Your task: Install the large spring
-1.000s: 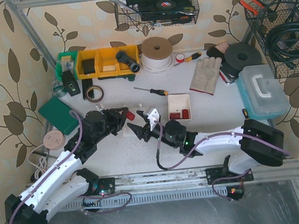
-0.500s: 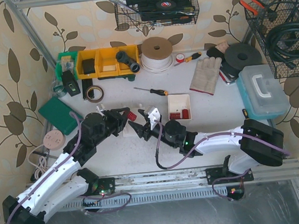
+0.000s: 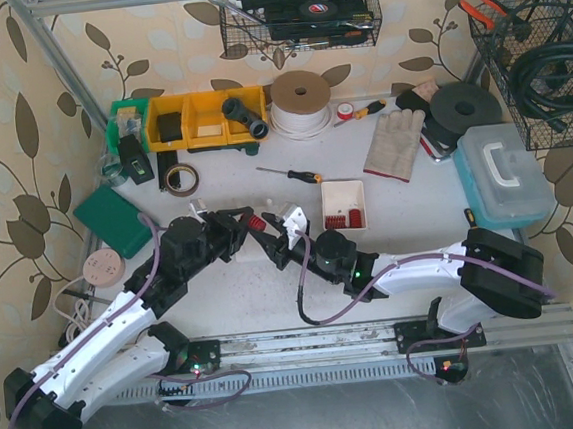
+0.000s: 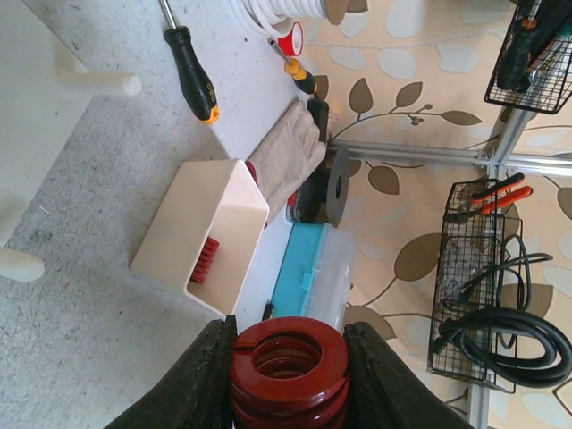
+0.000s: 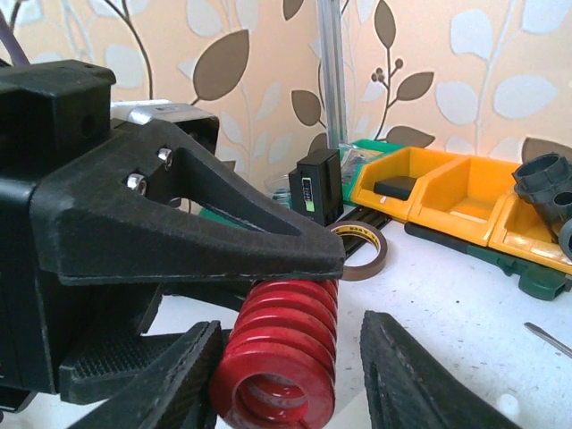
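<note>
My left gripper [image 3: 243, 225] is shut on the large red spring [image 3: 255, 222] and holds it off the table. In the left wrist view the spring [image 4: 289, 366] sits end-on between the two black fingers [image 4: 201, 380]. My right gripper [image 3: 273, 238] is open. In the right wrist view the spring's free end [image 5: 281, 349] lies between its spread fingers [image 5: 416, 375], close to the left one, with the left gripper's finger [image 5: 223, 219] pressing on the spring from above. A white fixture with pegs [image 4: 36, 116] lies on the table by both grippers [image 3: 293, 217].
A white box [image 3: 344, 205] with small red springs stands just right of the grippers. A screwdriver [image 3: 290, 175], tape roll [image 3: 179, 178], yellow bins [image 3: 206, 118], a glove [image 3: 395, 145] and a blue case [image 3: 502, 176] lie farther back. A green pad [image 3: 111, 220] lies left.
My left gripper has carried the spring to the right, up to my right gripper. The spring's end now lies between the right gripper's open fingers. The right arm has barely moved.
</note>
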You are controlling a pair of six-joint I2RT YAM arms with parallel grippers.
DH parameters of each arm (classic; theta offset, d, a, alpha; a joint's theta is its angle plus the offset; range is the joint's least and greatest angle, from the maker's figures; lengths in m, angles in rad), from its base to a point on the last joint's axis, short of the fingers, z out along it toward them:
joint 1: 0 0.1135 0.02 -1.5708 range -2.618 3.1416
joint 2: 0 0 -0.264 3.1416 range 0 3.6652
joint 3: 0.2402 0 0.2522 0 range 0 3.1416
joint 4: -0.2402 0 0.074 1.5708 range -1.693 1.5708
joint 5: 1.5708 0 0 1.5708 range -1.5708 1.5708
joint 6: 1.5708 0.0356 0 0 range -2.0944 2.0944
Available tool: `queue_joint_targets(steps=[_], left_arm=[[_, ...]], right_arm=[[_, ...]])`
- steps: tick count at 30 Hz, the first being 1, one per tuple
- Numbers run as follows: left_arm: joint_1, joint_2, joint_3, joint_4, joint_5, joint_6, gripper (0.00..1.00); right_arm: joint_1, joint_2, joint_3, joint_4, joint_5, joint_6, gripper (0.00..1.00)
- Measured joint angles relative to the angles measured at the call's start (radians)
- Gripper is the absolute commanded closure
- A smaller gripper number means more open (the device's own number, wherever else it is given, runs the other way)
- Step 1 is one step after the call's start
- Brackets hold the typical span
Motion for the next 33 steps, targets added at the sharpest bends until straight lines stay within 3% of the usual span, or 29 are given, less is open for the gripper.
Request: queue_joint_targets(steps=[16,26,33], left_arm=[[-0.026,0.018,0.006,0.021,-0.023,0.000,1.00],[-0.033,0.018,0.011,0.024,-0.031,-0.001,1.00],[-0.039,0.018,0.011,0.025,-0.040,-0.004,1.00]], right_arm=[[0.000,0.000,0.001,-0.015,0.019,0.003,0.54],[0.000,-0.008,0.001,-0.026,0.018,0.005,0.60],[0.000,-0.011,0.001,-0.037,0.023,0.011,0.48]])
